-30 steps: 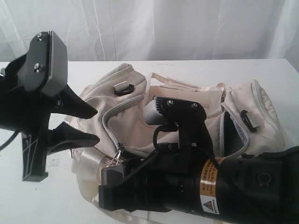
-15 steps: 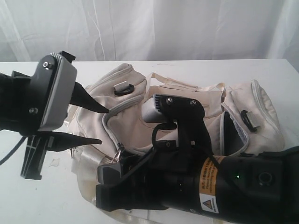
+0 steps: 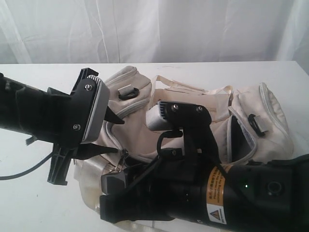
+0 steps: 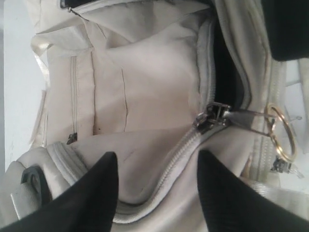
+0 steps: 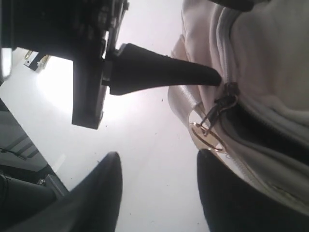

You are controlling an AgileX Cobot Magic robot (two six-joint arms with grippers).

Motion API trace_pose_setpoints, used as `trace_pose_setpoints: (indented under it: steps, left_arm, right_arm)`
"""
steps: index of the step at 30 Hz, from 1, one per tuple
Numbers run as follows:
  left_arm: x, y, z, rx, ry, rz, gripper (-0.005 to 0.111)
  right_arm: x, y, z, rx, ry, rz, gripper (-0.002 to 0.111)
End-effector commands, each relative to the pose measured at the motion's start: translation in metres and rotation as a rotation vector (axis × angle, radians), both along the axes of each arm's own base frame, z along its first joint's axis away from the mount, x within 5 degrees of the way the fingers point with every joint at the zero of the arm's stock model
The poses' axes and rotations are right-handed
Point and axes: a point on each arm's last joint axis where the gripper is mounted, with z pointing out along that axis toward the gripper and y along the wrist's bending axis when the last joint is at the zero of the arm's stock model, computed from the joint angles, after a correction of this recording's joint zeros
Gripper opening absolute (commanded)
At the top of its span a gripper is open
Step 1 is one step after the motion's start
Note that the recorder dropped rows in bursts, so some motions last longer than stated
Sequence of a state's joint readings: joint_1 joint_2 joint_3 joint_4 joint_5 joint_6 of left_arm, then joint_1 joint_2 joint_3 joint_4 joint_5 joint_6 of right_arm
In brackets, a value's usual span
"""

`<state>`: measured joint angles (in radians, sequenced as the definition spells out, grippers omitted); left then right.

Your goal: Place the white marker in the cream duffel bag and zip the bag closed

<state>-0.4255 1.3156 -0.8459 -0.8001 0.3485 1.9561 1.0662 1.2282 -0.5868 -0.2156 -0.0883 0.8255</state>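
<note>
**Item 1: left gripper** [image 4: 157, 159] [image 3: 118, 136]. Black fingers [image 4: 96, 193] are apart with nothing between them, and cream fabric and a run of grey zip [image 4: 193, 140] show in the gap. In the right wrist view, one finger tip lies just beside the zip slider [image 5: 227, 94]. Whether it touches cannot be told.
Change: a second ago this gripper hangs off the bag at 9 o'clock. Now it has swung in toward 3 o'clock, tilted over, with its fingers over the bag's 9 o'clock end.

**Item 2: right gripper** [image 5: 159, 159]. Fingers are spread and empty, above the white surface [image 5: 145, 125] near the ring pull [image 5: 205, 135]. The right arm [image 3: 231, 193] fills the 5 o'clock foreground of the exterior view.
Change: it has barely shifted.

**Item 3: zip slider and ring pull** [image 4: 215, 116] [image 4: 280, 133]. The metal slider sits on the grey zip with its gold-coloured ring hanging off the bag's edge. Dark lining [image 4: 224, 63] shows past the slider, so the zip is partly open.

**Item 4: cream duffel bag** [image 3: 140, 135] [image 4: 145, 82] [image 5: 270, 58]. It lies slumped on the surface [image 3: 29, 203] at the centre of the exterior view. Its long axis runs from 9 to 3 o'clock. The side pocket [image 3: 236, 140] at the 3 o'clock end gapes open and dark. A black clip [image 3: 128, 92] sits toward 11 o'clock.
Change: the bag's position has not changed.

**Item 5: curtain** [image 3: 169, 29]. White, across 12 o'clock behind the surface.
</note>
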Motion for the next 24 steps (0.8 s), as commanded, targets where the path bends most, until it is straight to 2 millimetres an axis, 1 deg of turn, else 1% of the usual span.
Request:
trace_pose_setpoints:
  steps: [1,4,9,12,14,15,17,21,24]
  left_arm:
    - [-0.002,-0.001,0.0,0.092,-0.101,-0.135,0.051]
    - [0.0,-0.002,-0.005,0.108,-0.088,-0.145,0.047]
    - [0.005,-0.005,-0.018,0.125,-0.039,-0.151,0.038]
    - [0.008,-0.006,-0.024,0.133,-0.023,-0.148,0.023]
    - [0.009,-0.005,-0.024,0.134,-0.029,-0.141,0.009]
    - [0.009,-0.005,-0.022,0.133,-0.035,-0.14,0.0]
    - [0.009,-0.005,-0.02,0.128,-0.042,-0.128,0.0]
    - [0.007,-0.002,-0.01,0.108,-0.078,-0.096,0.0]
    - [0.001,0.0,0.001,0.072,-0.084,-0.066,0.0]
  right_arm:
    - [-0.001,0.0,-0.002,-0.008,-0.012,0.01,0.046]
    - [-0.001,0.0,-0.002,-0.008,-0.012,0.01,0.046]
    - [0.0,0.0,-0.001,-0.004,-0.009,0.007,0.046]
    - [-0.001,0.0,0.001,0.009,-0.015,0.009,0.046]
    - [-0.001,-0.001,0.002,0.014,-0.015,0.008,0.046]
    - [-0.001,-0.001,0.002,0.023,-0.003,0.001,0.046]
    - [-0.002,-0.003,0.003,0.018,0.018,-0.013,0.046]
    - [-0.008,-0.009,0.0,-0.054,0.047,-0.016,0.046]
    - [-0.015,-0.006,0.003,-0.038,0.04,0.017,0.046]
